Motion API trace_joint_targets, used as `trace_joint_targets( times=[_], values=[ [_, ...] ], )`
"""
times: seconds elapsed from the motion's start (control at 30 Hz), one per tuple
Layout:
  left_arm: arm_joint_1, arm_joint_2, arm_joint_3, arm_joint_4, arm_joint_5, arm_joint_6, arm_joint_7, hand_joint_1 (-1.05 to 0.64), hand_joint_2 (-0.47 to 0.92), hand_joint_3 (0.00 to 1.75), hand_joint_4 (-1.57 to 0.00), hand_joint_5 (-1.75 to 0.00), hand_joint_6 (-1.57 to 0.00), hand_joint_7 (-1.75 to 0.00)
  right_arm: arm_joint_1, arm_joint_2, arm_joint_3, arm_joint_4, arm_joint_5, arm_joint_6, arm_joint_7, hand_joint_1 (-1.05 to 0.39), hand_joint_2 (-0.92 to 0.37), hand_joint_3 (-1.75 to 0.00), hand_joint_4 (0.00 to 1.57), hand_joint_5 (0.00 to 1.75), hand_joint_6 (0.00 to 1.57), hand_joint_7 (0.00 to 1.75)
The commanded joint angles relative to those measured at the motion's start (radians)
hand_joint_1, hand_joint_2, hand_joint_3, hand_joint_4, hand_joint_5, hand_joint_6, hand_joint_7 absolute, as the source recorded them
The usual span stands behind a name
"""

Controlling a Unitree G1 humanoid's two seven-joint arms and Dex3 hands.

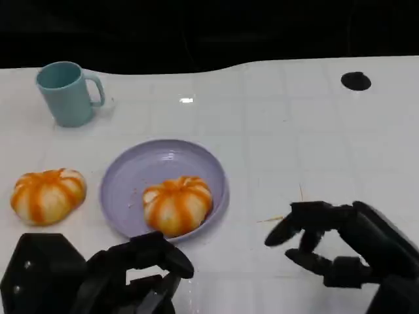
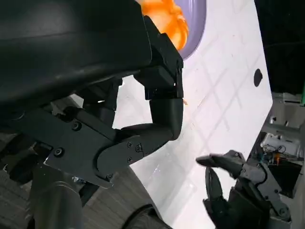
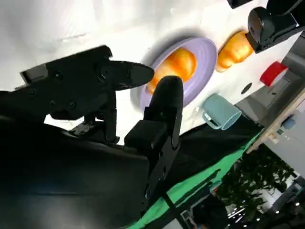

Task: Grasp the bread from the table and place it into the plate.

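One orange-striped bread roll [image 1: 177,205] lies inside the lavender plate [image 1: 131,176], toward its near edge; it also shows as the bread [image 3: 176,67] on the plate [image 3: 202,62] and as the bread [image 2: 164,16]. A second bread roll [image 1: 48,195] sits on the table left of the plate. My left hand [image 1: 141,271] hovers just in front of the plate, fingers closed and holding nothing. My right hand [image 1: 327,245] is to the right of the plate above bare table, fingers spread with nothing in them.
A teal mug [image 1: 67,93] stands at the back left. A small black round hole [image 1: 355,81] marks the white table [image 1: 294,144] at the back right. The table's far edge meets a dark background.
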Motion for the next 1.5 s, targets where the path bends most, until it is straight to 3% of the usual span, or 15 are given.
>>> trace_joint_targets(
  times=[0.03,0.4,0.6,0.87,1.5],
  values=[
    [0.003,0.010,0.001,-0.001,0.006,-0.007,0.000,-0.31,0.75,0.86,-0.68,-1.75,-0.60,-1.49,0.054,-0.039,-0.034,-0.039,0.001,-0.018,-0.004,-0.03,-0.53,-1.09,0.76,1.72,0.82,1.11],
    [0.037,0.018,0.013,-0.024,0.001,-0.011,-0.004,-0.31,0.76,0.83,-0.65,-1.75,-0.59,-1.47,0.201,-0.018,-0.074,-0.076,-0.048,-0.088,-0.112,0.07,-0.33,-1.39,0.87,1.75,0.81,1.37],
    [0.048,0.022,0.025,-0.031,-0.005,-0.009,-0.006,-0.31,0.77,0.81,-0.65,-1.75,-0.60,-1.46,0.215,-0.021,-0.071,-0.052,-0.073,-0.113,-0.140,0.12,-0.30,-1.43,0.88,1.75,0.80,1.40],
    [0.059,0.021,0.037,-0.034,-0.012,-0.015,-0.009,-0.30,0.77,0.81,-0.64,-1.75,-0.59,-1.46,0.214,0.001,-0.072,-0.039,-0.130,-0.082,-0.185,0.13,-0.25,-1.45,0.91,1.75,0.81,1.47],
    [0.051,0.025,0.043,0.009,-0.008,-0.049,-0.034,-0.32,0.79,0.77,-0.64,-1.75,-0.59,-1.45,0.186,0.014,-0.051,-0.009,-0.140,-0.082,-0.211,0.09,-0.25,-1.46,0.91,1.75,0.80,1.48]
  ],
)
